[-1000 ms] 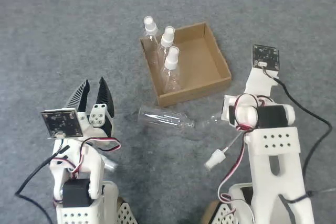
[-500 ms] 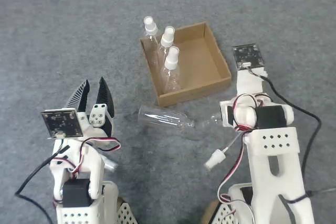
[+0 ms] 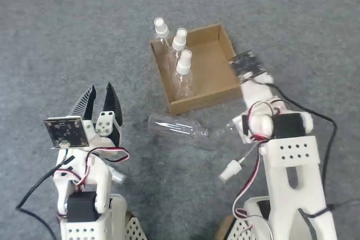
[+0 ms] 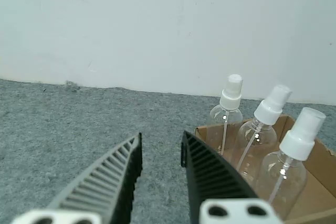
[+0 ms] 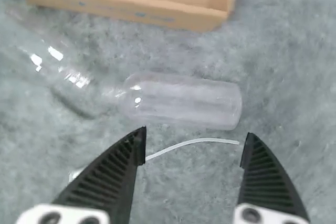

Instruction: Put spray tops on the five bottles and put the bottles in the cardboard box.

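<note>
Capping is coming next: the right pincer (image 5: 194,132), spread wide, is hovering over an uncapped bottle (image 5: 184,100) lying on the bench (image 3: 67,43) beside the cardboard box (image 3: 202,100), probably needing to lower and pinch it.

Left hand (image 4: 161,139) slightly parted; right hand (image 5: 194,134) spread wide.

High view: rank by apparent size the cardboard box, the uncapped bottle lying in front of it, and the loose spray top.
1. cardboard box
2. lying bottle
3. loose spray top
The gaps are clear and no two look alike.
</note>
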`<state>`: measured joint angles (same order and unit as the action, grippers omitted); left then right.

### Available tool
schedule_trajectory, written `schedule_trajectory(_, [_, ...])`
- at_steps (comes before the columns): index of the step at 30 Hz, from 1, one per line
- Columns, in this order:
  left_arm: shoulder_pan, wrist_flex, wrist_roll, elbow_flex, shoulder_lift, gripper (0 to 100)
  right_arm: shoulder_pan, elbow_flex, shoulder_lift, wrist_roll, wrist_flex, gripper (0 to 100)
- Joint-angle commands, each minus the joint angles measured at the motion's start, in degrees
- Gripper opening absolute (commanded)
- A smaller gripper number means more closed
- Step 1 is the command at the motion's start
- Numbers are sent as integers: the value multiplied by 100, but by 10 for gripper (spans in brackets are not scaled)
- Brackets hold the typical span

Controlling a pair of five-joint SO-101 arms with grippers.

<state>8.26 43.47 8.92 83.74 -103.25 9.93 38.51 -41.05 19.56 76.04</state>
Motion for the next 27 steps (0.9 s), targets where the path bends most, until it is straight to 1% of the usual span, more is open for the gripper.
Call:
schedule_trajectory(1, [35, -193, -70, -40, -88, 111, 470, -387, -233, 484, 286, 244])
schedule_trajectory(5, [35, -193, -70, -31, -88, 111, 637, -387, -233, 624, 303, 245])
schedule_trajectory(20, [35, -193, -70, -31, -88, 111, 646, -378, -233, 1626, 295, 244])
schedule_trajectory(27, [35, -193, -70, -31, -88, 111, 646, -378, -224, 1978, 268, 245])
